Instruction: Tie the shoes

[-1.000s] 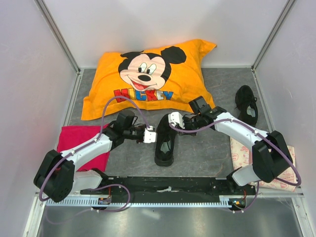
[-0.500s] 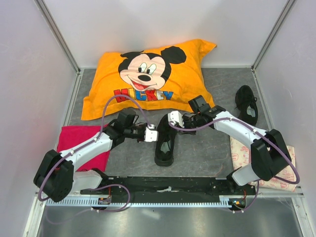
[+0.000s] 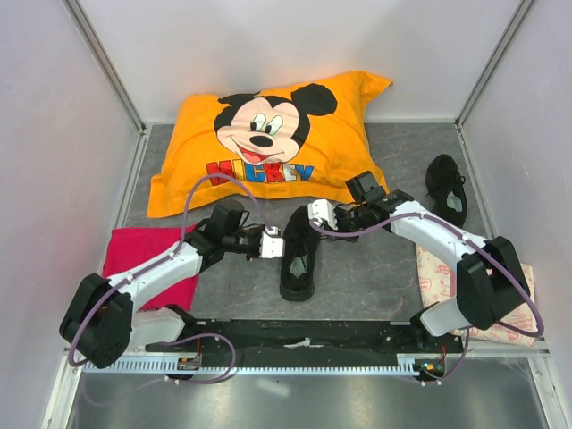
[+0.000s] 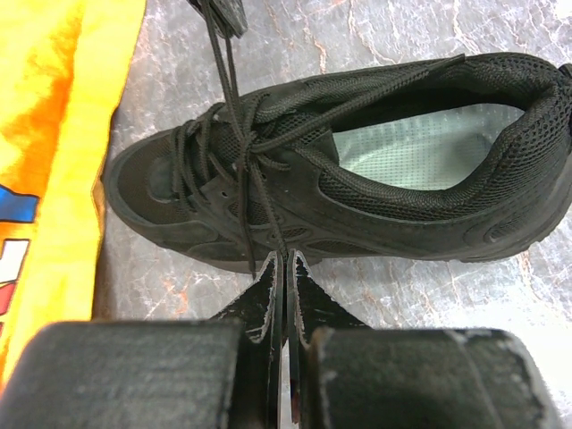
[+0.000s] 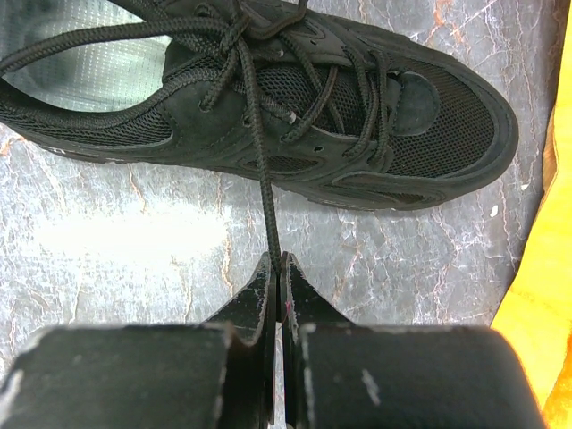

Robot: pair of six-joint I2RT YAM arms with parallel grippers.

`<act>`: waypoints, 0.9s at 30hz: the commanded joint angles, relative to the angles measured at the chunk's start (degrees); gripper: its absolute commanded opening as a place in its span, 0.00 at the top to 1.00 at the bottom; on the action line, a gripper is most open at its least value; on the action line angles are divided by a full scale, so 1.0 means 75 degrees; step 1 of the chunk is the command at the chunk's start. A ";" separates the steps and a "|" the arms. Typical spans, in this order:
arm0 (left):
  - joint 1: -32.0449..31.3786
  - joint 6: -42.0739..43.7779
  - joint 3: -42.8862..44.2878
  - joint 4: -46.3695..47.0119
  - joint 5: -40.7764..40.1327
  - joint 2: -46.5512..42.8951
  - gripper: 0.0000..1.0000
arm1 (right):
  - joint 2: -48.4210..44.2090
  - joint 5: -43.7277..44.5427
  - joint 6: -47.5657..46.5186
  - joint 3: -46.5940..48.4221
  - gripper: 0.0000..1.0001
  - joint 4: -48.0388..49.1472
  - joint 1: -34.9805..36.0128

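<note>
"So, where does it stand?"

"One shoe [image 3: 298, 259] lies in the middle of the counter [image 3: 375, 268], toe to 12 o'clock. The second shoe [image 3: 445, 189] sits off at 2. At the shoe's 9, the left gripper [image 4: 284, 264] is pinched tight on one lace [image 4: 234, 116] end. At 1, the right gripper [image 5: 275, 264] is clamped on the other."

"Any advice?"

"Draw both ends outward evenly and low, I'd say, or the shoe may skid."

The table [image 3: 375, 268] bears a pillow [image 3: 268, 143] at 12 o'clock, centre shoe [image 3: 299, 261], second shoe [image 3: 445, 188] at 2, red cloth [image 3: 134, 250] at 8, pouch [image 3: 436, 277] at 4.
</note>
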 commanded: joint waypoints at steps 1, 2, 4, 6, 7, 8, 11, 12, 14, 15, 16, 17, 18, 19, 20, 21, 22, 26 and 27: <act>0.0022 -0.0347 0.0190 -0.0187 -0.0484 0.0156 0.98 | -0.0053 0.0392 -0.0142 0.0019 1.00 -0.0286 -0.0092; 0.0045 -0.0254 0.0121 -0.0199 -0.0486 0.0039 0.98 | -0.0134 0.0404 -0.0236 -0.0028 1.00 -0.0309 -0.0138; 0.0069 -0.0031 -0.0079 -0.0233 -0.0381 -0.0078 0.98 | -0.0194 0.0335 -0.0261 -0.0169 1.00 -0.0321 -0.0162; 0.0046 -0.0076 -0.0103 -0.0280 -0.0229 -0.0149 0.98 | -0.0241 0.0160 -0.0132 -0.0181 1.00 -0.0286 -0.0139; 0.0022 -0.0100 -0.0091 -0.0281 -0.0228 -0.0138 0.98 | -0.0218 0.0147 -0.0074 -0.0169 1.00 -0.0240 -0.0069; 0.0011 -0.0147 -0.0045 -0.0269 -0.0228 -0.0114 0.98 | -0.0183 0.0124 -0.0015 -0.0123 1.00 -0.0216 -0.0045; -0.0071 -0.0287 0.0166 -0.0281 -0.0216 0.0026 0.98 | -0.0124 -0.0029 0.0091 -0.0006 1.00 -0.0134 0.0037; -0.0106 -0.0323 0.0283 -0.0281 -0.0216 0.0085 0.98 | -0.0100 -0.0041 0.0207 0.0030 0.98 -0.0076 0.0072; -0.0142 -0.0416 0.0377 -0.0281 -0.0204 0.0120 0.88 | 0.0028 -0.0099 0.0302 0.0205 0.70 -0.0087 0.0154; -0.0177 -0.0463 0.0424 -0.0281 -0.0204 0.0132 0.82 | 0.0087 -0.0134 0.0337 0.0276 0.59 -0.0110 0.0177; -0.0177 -0.0510 0.0448 -0.0281 -0.0216 0.0132 0.77 | 0.0111 -0.0146 0.0395 0.0323 0.50 -0.0122 0.0189; -0.0177 -0.0592 0.0471 -0.0292 -0.0228 0.0120 0.67 | 0.0134 -0.0146 0.0396 0.0370 0.35 -0.0157 0.0189; -0.0177 -0.0604 0.0471 -0.0316 -0.0274 0.0097 0.62 | 0.0123 -0.0123 0.0361 0.0370 0.27 -0.0227 0.0189; -0.0177 -0.0593 0.0471 -0.0339 -0.0309 0.0004 0.58 | 0.0099 -0.0088 0.0314 0.0358 0.22 -0.0239 0.0189; -0.0165 -0.0569 0.0448 -0.0397 -0.0345 -0.0066 0.50 | 0.0029 -0.0041 0.0279 0.0300 0.16 -0.0274 0.0189; -0.0154 -0.0569 0.0425 -0.0444 -0.0438 -0.0125 0.48 | -0.0029 -0.0041 0.0244 0.0288 0.15 -0.0379 0.0178; -0.0119 -0.0639 0.0448 -0.0491 -0.0462 -0.0184 0.45 | -0.0076 -0.0029 0.0232 0.0276 0.13 -0.0426 0.0166; 0.0256 -0.1561 0.0612 -0.0738 -0.0485 -0.0511 0.31 | -0.0393 -0.0029 0.0662 0.0323 0.08 -0.0661 -0.0033; 0.0465 -0.1797 0.0647 -0.0691 -0.0497 -0.0594 0.30 | -0.0451 -0.0122 0.0839 0.0370 0.07 -0.0650 -0.0219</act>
